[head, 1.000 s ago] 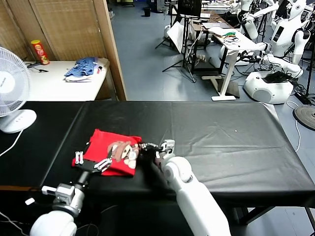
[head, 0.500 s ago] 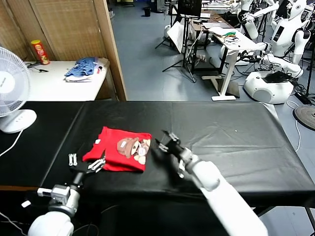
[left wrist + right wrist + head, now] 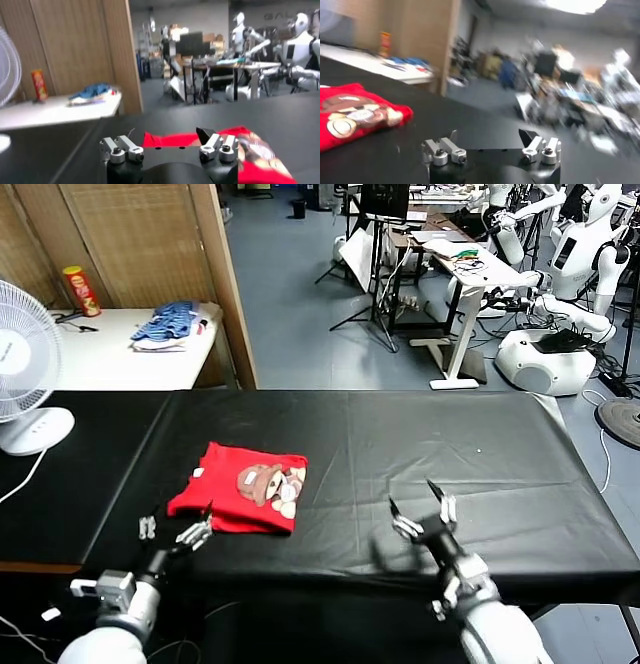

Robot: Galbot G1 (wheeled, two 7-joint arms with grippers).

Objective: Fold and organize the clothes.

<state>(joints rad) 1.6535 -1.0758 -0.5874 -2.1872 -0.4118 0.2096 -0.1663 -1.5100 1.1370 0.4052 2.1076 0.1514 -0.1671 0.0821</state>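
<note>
Garment: the bright red folded cotton T-shirt (image 3: 240, 502), cartoon print up, is lying left of centre in the head view on the black cloth-covered table (image 3: 480, 454), long axis running across the frame.
Left gripper (image 3: 172, 534): fingers are being held wide, empty, just below the shirt's lower left edge; this arm is nearer.
Right gripper (image 3: 420, 516): fingers are spread wide, empty, lower centre-right, well apart from the shirt.
Change: a second ago the right gripper was shut at the shirt's right edge; it is now being drawn clear.

This is a robotics lab. White humanoid robots (image 3: 585, 244) stand at the back among cluttered desks (image 3: 470, 259), tripod stands (image 3: 375, 274) and floor cables. A black-covered counter (image 3: 480, 444) fills the front.
</note>
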